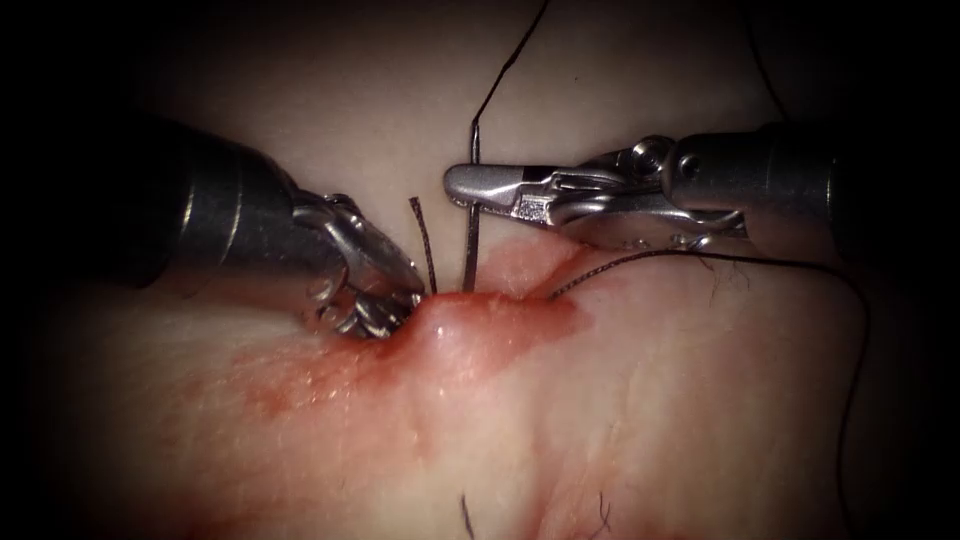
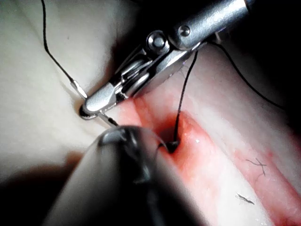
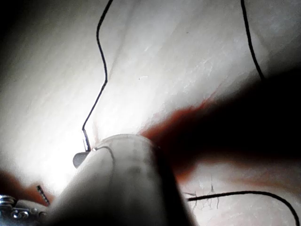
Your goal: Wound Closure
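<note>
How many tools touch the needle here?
1. The right tool is shut on the needle near its thread end, the tip in the tissue at the cut. The left tool presses the tissue left of it; its jaws are hidden.

Red fluid (image 1: 330,375) stains the tissue (image 1: 650,400) in a band that spreads toward its left edge. Two short dark strands (image 1: 466,516) lie loose near its lower edge, apart from each other.
</note>
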Robot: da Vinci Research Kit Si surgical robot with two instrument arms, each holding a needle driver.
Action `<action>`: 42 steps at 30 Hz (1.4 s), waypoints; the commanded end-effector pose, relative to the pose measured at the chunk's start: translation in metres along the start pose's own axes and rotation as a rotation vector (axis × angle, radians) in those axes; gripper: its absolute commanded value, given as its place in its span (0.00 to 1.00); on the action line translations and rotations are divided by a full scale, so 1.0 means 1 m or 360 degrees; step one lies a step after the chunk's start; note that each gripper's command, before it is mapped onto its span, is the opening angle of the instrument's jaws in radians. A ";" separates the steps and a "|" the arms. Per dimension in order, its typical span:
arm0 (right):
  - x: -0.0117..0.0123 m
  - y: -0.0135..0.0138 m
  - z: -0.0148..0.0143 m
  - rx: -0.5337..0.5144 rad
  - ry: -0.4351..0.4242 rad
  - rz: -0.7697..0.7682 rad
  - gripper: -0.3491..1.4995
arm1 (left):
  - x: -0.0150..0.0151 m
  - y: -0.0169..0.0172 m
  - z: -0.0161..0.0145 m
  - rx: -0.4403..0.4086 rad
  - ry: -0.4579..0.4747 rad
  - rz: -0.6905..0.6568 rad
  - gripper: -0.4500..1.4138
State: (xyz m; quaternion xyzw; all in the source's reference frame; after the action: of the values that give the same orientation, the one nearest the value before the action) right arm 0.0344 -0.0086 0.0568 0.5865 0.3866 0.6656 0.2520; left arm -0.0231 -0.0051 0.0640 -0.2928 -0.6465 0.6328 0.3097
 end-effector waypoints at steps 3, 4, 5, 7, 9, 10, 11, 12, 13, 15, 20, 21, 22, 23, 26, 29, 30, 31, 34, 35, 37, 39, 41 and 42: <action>0.0003 -0.0001 0.0010 0.0004 0.0000 0.0008 0.00 | 0.0004 -0.0005 0.0004 0.0000 0.0000 0.0002 0.00; 0.0003 -0.0001 0.0010 0.0004 0.0000 0.0018 0.00 | 0.0004 -0.0005 0.0004 0.0000 0.0000 0.0002 0.00; 0.0002 -0.0001 0.0010 0.0004 0.0000 0.0018 0.00 | 0.0004 -0.0005 0.0004 0.0000 0.0000 0.0002 0.00; 0.0002 -0.0001 0.0010 0.0008 -0.0001 0.0028 0.00 | 0.0004 -0.0005 0.0004 0.0000 0.0000 0.0002 0.00; 0.0001 -0.0001 0.0010 0.0013 -0.0001 0.0038 0.00 | 0.0004 -0.0005 0.0003 0.0000 -0.0001 0.0002 0.00; 0.0001 -0.0002 0.0010 0.0013 -0.0001 0.0038 0.00 | 0.0004 -0.0005 0.0004 0.0000 -0.0001 0.0002 0.00; 0.0001 -0.0002 0.0010 0.0018 -0.0002 0.0039 0.00 | 0.0004 -0.0005 0.0004 0.0000 -0.0001 0.0002 0.00; 0.0000 -0.0002 0.0010 0.0017 -0.0002 0.0049 0.00 | 0.0004 -0.0005 0.0004 0.0000 -0.0001 0.0002 0.00; 0.0000 -0.0002 0.0010 0.0018 -0.0002 0.0049 0.00 | 0.0004 -0.0005 0.0004 0.0000 -0.0001 0.0002 0.00; 0.0000 -0.0003 0.0011 0.0022 -0.0002 0.0069 0.00 | 0.0004 -0.0005 0.0004 0.0000 -0.0001 0.0002 0.00; -0.0001 -0.0004 0.0011 0.0031 -0.0003 0.0090 0.00 | 0.0004 -0.0005 0.0004 0.0000 -0.0001 0.0002 0.00; -0.0002 -0.0004 0.0011 0.0031 -0.0003 0.0099 0.00 | 0.0004 -0.0005 0.0004 0.0000 -0.0001 0.0002 0.00; -0.0002 -0.0004 0.0011 0.0031 -0.0003 0.0109 0.00 | 0.0004 -0.0005 0.0004 0.0000 -0.0001 0.0002 0.00; -0.0002 -0.0004 0.0011 0.0031 -0.0003 0.0109 0.00 | 0.0004 -0.0005 0.0004 0.0000 -0.0001 0.0002 0.00; -0.0004 -0.0005 0.0011 0.0041 0.0000 0.0130 0.00 | 0.0003 -0.0005 0.0003 0.0000 -0.0002 0.0002 0.00; -0.0005 -0.0007 0.0012 0.0046 0.0001 0.0152 0.00 | 0.0003 -0.0005 0.0003 -0.0001 -0.0002 0.0002 0.00; -0.0005 -0.0008 0.0012 0.0046 0.0001 0.0153 0.00 | 0.0004 -0.0005 0.0003 0.0000 -0.0002 0.0002 0.00; -0.0005 -0.0008 0.0012 0.0047 0.0001 0.0154 0.00 | 0.0004 -0.0005 0.0003 0.0000 -0.0002 0.0002 0.00; -0.0006 -0.0009 0.0012 0.0047 0.0006 0.0173 0.00 | 0.0003 -0.0005 0.0003 -0.0001 -0.0003 0.0002 0.00; -0.0006 -0.0009 0.0012 0.0047 0.0006 0.0183 0.00 | 0.0003 -0.0005 0.0003 -0.0001 -0.0003 0.0002 0.00; -0.0007 -0.0009 0.0012 0.0052 0.0005 0.0183 0.00 | 0.0003 -0.0005 0.0003 -0.0001 -0.0003 0.0002 0.00; -0.0007 -0.0009 0.0013 0.0051 0.0005 0.0202 0.00 | 0.0003 -0.0005 0.0003 -0.0001 -0.0003 0.0003 0.00; -0.0008 -0.0009 0.0013 0.0056 0.0004 0.0212 0.00 | 0.0003 -0.0005 0.0003 -0.0001 -0.0003 0.0003 0.00; -0.0009 -0.0009 0.0013 0.0056 0.0004 0.0222 0.00 | 0.0003 -0.0005 0.0003 -0.0001 -0.0003 0.0003 0.00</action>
State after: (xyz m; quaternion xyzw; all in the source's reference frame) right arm 0.0348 -0.0089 0.0554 0.6156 0.3548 0.6766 0.1931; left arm -0.0231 -0.0051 0.0640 -0.2924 -0.6470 0.6330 0.3086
